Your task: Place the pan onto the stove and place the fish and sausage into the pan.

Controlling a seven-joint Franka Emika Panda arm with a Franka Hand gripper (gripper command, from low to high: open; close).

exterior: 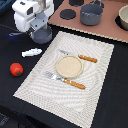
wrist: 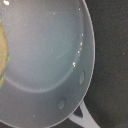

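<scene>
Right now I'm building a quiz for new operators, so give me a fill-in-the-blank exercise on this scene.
1. The gripper hangs over the ____, which is off the stove.
2. The sausage is coloured ____.
3. The fish lies on the black ____.
4. The round plate sits between the knife and the ____.

Missing words: pan; red; table; fork

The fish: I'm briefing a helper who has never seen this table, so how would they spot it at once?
Start from the pale woven placemat in the middle of the dark table. Off its edge, on the exterior view's left, just below the white gripper, lies the fish. It is small, white, elongated and lumpy, unlike the round red sausage nearer the camera.
</scene>
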